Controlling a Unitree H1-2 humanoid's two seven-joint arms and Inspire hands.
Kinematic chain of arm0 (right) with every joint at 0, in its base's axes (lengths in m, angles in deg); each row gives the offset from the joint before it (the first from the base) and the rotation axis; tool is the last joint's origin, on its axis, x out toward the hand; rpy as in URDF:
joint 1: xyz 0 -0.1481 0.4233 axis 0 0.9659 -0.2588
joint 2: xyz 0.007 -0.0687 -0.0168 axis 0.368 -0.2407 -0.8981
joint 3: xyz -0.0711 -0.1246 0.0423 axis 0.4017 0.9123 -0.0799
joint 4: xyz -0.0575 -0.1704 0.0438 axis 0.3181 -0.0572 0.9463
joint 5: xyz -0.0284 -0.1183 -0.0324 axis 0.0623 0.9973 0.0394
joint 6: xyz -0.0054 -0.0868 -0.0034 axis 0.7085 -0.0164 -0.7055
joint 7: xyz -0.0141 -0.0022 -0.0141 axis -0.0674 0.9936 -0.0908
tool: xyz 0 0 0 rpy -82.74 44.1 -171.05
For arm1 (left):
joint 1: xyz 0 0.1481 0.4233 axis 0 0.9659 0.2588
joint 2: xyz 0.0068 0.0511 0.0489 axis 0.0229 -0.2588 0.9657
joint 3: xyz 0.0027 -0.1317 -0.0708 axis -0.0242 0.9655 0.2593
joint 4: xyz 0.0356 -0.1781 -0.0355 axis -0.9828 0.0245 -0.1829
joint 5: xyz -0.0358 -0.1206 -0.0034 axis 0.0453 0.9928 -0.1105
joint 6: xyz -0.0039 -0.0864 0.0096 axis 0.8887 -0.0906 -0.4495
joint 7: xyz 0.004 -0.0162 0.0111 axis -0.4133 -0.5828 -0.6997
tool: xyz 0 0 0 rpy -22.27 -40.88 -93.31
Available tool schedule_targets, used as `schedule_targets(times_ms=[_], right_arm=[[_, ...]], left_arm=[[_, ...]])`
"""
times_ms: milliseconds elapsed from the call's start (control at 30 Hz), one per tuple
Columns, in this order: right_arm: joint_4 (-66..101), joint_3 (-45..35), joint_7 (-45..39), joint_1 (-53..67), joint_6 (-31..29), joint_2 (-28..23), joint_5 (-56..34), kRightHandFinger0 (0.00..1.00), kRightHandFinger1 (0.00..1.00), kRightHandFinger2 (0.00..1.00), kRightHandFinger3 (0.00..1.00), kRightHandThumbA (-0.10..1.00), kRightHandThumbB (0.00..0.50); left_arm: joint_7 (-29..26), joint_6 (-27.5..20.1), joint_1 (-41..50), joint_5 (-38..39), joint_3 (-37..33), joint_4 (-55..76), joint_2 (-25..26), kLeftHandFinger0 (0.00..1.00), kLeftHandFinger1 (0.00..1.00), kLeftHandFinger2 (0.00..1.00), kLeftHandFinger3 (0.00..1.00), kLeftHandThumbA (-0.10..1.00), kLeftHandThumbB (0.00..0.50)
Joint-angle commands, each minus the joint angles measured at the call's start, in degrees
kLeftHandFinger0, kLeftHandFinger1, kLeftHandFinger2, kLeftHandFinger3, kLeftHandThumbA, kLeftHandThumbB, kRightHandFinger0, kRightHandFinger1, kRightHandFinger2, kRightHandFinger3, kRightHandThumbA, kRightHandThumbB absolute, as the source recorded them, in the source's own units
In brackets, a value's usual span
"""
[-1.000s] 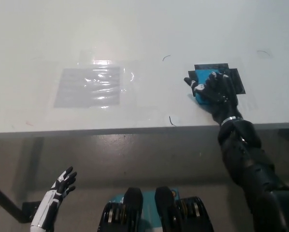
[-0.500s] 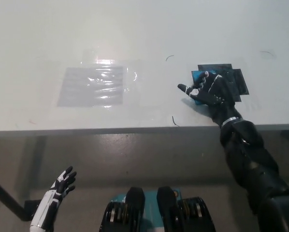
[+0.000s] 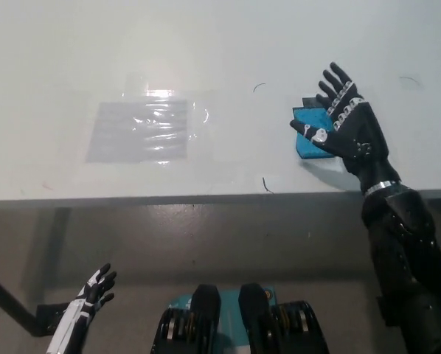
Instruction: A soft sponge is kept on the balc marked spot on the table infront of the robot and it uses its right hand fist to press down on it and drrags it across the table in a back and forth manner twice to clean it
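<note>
A blue sponge (image 3: 309, 139) lies on the white table (image 3: 220, 44) at the right, partly on a black marked patch (image 3: 313, 102) that my hand mostly hides. My black right hand (image 3: 346, 129) hovers over the sponge's right side with its fingers spread and pointing away from me, open and holding nothing. The white left hand (image 3: 88, 302) rests low at the bottom left, below the table's edge, its fingers apart.
A shiny clear plastic sheet (image 3: 139, 130) lies flat on the table's left half. Small dark pen marks (image 3: 265, 184) dot the surface near the front edge (image 3: 169, 199). Floor shows beneath the table.
My right hand has lifted off the sponge and opened, fingers now stretched out. The sponge shows more. The left hand has sunk slightly lower.
</note>
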Motion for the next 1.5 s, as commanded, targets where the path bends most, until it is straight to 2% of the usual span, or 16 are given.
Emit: schedule_targets(times_ms=[0, 167, 300, 400, 500, 533, 567, 767, 800, 900, 1000, 1100, 1233, 1267, 1367, 1467], right_arm=[[57.24, 9.72, -3.91, 2.75, 16.2, -3.35, -6.2, 1.0, 1.0, 1.0, 1.0, 1.0, 0.5], [72.01, 12.93, -1.65, 11.68, 15.96, -1.27, -3.48, 1.0, 1.0, 1.0, 1.0, 1.0, 0.5], [77.01, 15.12, -2.48, 21.64, 10.58, -0.15, -1.2, 1.0, 1.0, 1.0, 1.0, 1.0, 0.498], [77.64, 15.51, -2.45, 29.68, 8.17, -0.48, -1.43, 1.0, 1.0, 1.0, 1.0, 1.0, 0.5], [74.97, 15.97, -3.89, 35.3, 2.77, -1.01, -3.33, 1.0, 1.0, 1.0, 1.0, 1.0, 0.462], [74.1, 15.96, -3.25, 37.78, 4.22, -0.99, -3.94, 1.0, 1.0, 1.0, 1.0, 1.0, 0.498], [73.97, 15.98, -3.22, 37.49, 4.28, -0.93, -3.94, 1.0, 1.0, 1.0, 1.0, 1.0, 0.5], [63.2, 14.52, -2.4, 47.49, -1.26, 0.88, -4.29, 1.0, 1.0, 1.0, 1.0, 1.0, 0.44], [60.76, 14.02, -2.3, 47.98, -2.66, 1.18, -4.07, 1.0, 1.0, 1.0, 1.0, 1.0, 0.428], [53.36, 11.72, -0.53, 47.78, -4.03, 1.4, -1.59, 1.0, 1.0, 1.0, 1.0, 1.0, 0.439], [46.14, 9.65, 2.48, 46.49, -2.34, 3.02, 0.11, 1.0, 1.0, 1.0, 1.0, 1.0, 0.436], [37.07, 7.78, 1.46, 43.95, -1.07, 3.86, -4.39, 1.0, 1.0, 1.0, 1.0, 1.0, 0.345], [26.75, 5.26, -0.06, 39.64, -0.06, 4.56, -7.68, 1.0, 1.0, 1.0, 1.0, 1.0, 0.35], [25.99, 4.94, 0.28, 38.79, 0.21, 4.52, -7.14, 1.0, 1.0, 1.0, 1.0, 1.0, 0.37], [25.62, 4.51, 0.26, 38.1, 0.25, 4.51, -6.57, 1.0, 1.0, 1.0, 1.0, 1.0, 0.367], [24.67, 4.42, -0.14, 37.48, -0.71, 4.18, -5.68, 1.0, 1.0, 1.0, 1.0, 1.0, 0.336]], left_arm=[[-0.25, -1.89, 1.59, 0.2, 0.68, 1.66, 0.43, 1.0, 1.0, 1.0, 1.0, 1.0, 0.5], [0.03, -1.42, 0.93, 0.5, 0.84, 1.84, 0.85, 1.0, 1.0, 1.0, 1.0, 1.0, 0.5], [0.17, -1.98, 0.15, 0.45, 0.45, 1.34, 0.49, 1.0, 1.0, 1.0, 1.0, 1.0, 0.5], [0.25, -1.7, 0.34, 0.49, 0.29, 1.4, 0.3, 1.0, 1.0, 1.0, 1.0, 1.0, 0.5], [0.14, -1.76, -0.53, 0.85, 0.6, 0.9, 0.3, 1.0, 1.0, 1.0, 1.0, 1.0, 0.5], [0.09, -1.61, -0.95, 0.9, 0.77, 0.98, 0.47, 1.0, 1.0, 1.0, 1.0, 1.0, 0.5], [0.07, -1.55, -1.16, 0.94, 0.85, 0.96, 0.55, 1.0, 1.0, 1.0, 1.0, 1.0, 0.5], [0.14, -1.41, -1.92, 0.58, 0.95, 0.86, 1.19, 1.0, 1.0, 1.0, 1.0, 1.0, 0.5], [0.22, -1.27, -1.88, 0.59, 0.93, 0.86, 1.25, 1.0, 1.0, 1.0, 1.0, 1.0, 0.5], [0.33, -1.85, -1.86, 0.67, 0.86, 0.11, 1.1, 1.0, 1.0, 1.0, 1.0, 1.0, 0.5], [0.42, -1.81, -1.48, 0.93, 0.97, 0.35, 1.16, 1.0, 1.0, 1.0, 1.0, 1.0, 0.5], [0.33, -2.13, -1.62, 0.99, 1.07, 0.01, 1.16, 1.0, 1.0, 1.0, 1.0, 1.0, 0.5], [0.01, -2.78, -2.08, 0.56, 1.09, -0.39, 1.09, 1.0, 1.0, 1.0, 1.0, 1.0, 0.5], [0.04, -2.84, -2.38, 0.86, 1.21, -0.54, 1.03, 1.0, 1.0, 1.0, 1.0, 1.0, 0.5], [0.32, -2.34, -2.63, 1.16, 1.26, -0.24, 1.1, 1.0, 1.0, 1.0, 1.0, 1.0, 0.5], [0.31, -1.94, -2.94, 0.98, 1.2, 0.09, 1.04, 1.0, 1.0, 1.0, 1.0, 1.0, 0.5]])
